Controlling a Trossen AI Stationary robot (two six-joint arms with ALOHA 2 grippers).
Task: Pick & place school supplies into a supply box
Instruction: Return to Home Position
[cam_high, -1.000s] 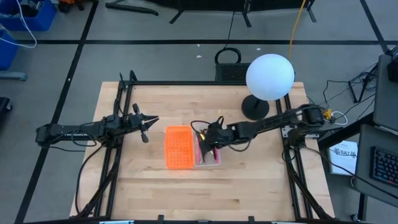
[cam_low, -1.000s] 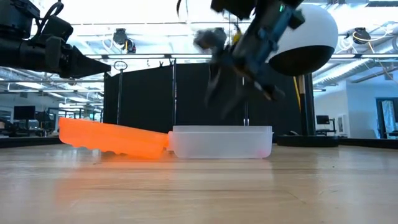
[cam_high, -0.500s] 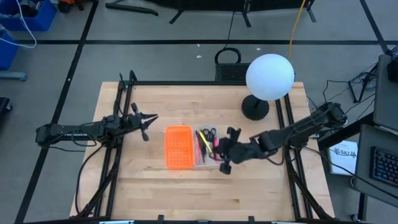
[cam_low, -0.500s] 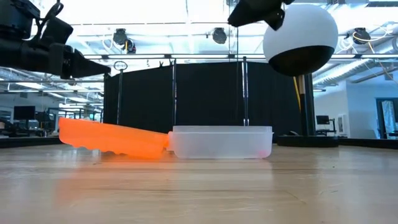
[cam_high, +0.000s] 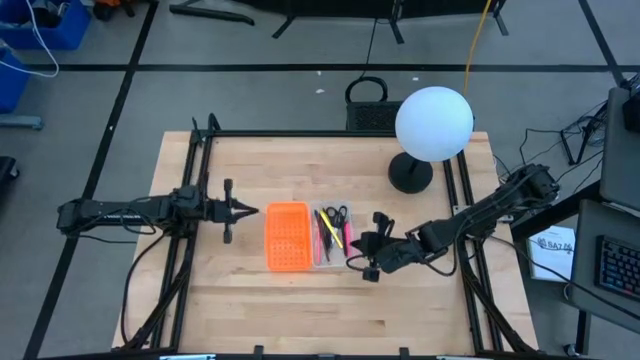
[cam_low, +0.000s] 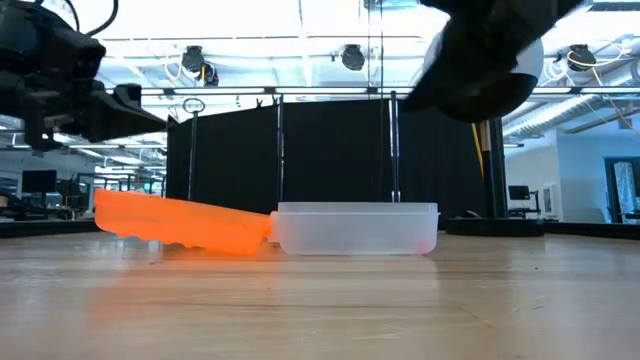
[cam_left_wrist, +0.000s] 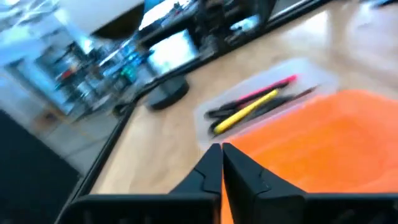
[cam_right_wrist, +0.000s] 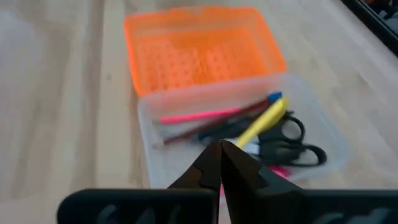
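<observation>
The clear box (cam_high: 322, 260) sits mid-tabletop (cam_high: 300, 310), touching an orange piece (cam_high: 286, 237) on its left. Inside lie the scissors (cam_high: 338, 214) at the upper end and the pens (cam_high: 329, 235) below them, pink, yellow and dark ones among them. The right tool (cam_high: 354, 261) hovers at the box's lower right corner, fingers together and empty. The left tool (cam_high: 245, 210), also pinched together on nothing, hangs just left of the orange piece. A white globe lamp (cam_high: 434, 123) stands at upper right, clear of both tools.

The clear supply box (cam_low: 356, 230) sits touching the tilted orange piece (cam_low: 180, 222).
</observation>
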